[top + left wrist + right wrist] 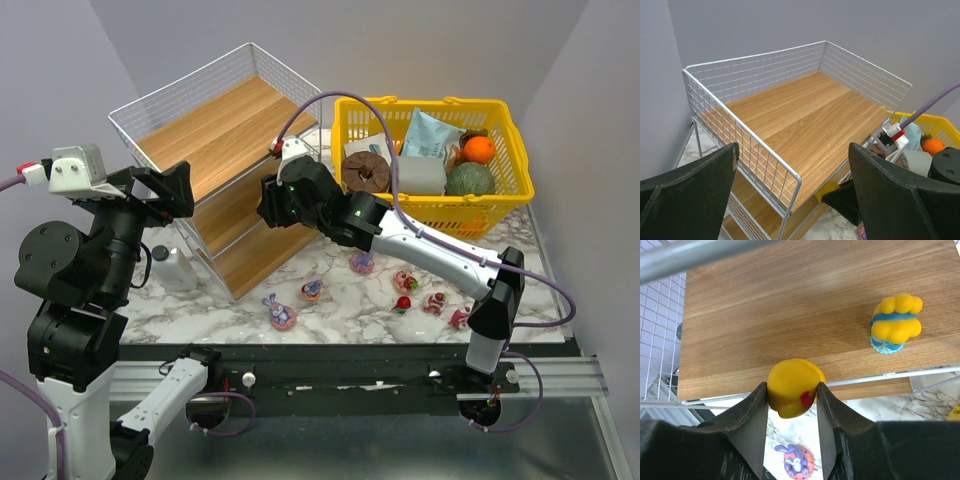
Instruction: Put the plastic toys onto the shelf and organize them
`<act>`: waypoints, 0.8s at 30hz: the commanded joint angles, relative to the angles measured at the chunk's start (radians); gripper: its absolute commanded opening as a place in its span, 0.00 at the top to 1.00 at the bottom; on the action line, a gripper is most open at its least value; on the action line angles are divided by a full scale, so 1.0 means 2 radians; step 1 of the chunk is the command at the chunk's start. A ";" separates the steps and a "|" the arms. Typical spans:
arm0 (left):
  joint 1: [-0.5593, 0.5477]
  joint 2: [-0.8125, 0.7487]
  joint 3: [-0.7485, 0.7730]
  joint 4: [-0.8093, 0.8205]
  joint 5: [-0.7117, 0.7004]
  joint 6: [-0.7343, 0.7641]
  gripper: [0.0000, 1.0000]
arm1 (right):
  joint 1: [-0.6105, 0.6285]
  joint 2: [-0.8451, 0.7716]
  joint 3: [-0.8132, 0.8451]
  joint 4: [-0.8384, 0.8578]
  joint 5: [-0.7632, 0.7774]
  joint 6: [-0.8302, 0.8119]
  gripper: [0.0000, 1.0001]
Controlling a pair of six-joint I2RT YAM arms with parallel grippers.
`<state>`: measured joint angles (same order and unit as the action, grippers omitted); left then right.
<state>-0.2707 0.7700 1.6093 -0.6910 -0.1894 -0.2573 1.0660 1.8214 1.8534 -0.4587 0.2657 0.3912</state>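
- At the front rail of the shelf (232,128), the right gripper (791,386) is clenched on a yellow duck toy (791,376). Both fingers (747,415) press against its sides.
- Duck position: over the front edge of a wooden board (790,305), judged from the top view to be the middle tier. Whether the duck touches the wood cannot be told.
- Governing relation: the board lies straight ahead of the fingertips, toward the top of the right wrist view. Its long axis runs across that view, at a right angle to the approach.
- 1 yellow toy with a blue band (895,322) stands on the same board, well to the right of the duck. The wood ahead and to the left is bare.
- Next move, as a judgement: carry the duck inward past the wire rail (865,380), then release.
- Risk: a release at the edge may drop the duck to the marble tabletop (345,305), where a purple bunny toy (796,460) lies directly beneath.
- Left gripper (794,150): fully spread, holding nothing, at the front left corner of the top tier. The right arm is the nearer 1 for this placement.
- About 7 plastic toys (405,281) lie on the tabletop, on the right arm's side.
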 commanded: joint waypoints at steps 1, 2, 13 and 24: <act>-0.003 -0.005 0.000 -0.010 -0.010 0.007 0.01 | 0.004 0.016 -0.011 0.019 0.020 -0.013 0.68; -0.003 -0.005 -0.001 -0.010 -0.010 0.008 0.01 | 0.003 0.017 -0.011 0.022 0.022 -0.015 0.68; -0.003 -0.005 0.000 -0.010 -0.010 0.008 0.01 | 0.003 0.032 -0.005 0.038 0.046 -0.010 0.68; -0.003 -0.005 -0.002 -0.011 -0.011 0.008 0.01 | 0.004 0.047 -0.002 0.044 0.067 0.012 0.68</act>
<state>-0.2707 0.7696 1.6093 -0.6907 -0.1909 -0.2543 1.0687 1.8629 1.8481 -0.3428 0.3382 0.3843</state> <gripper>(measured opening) 0.988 0.452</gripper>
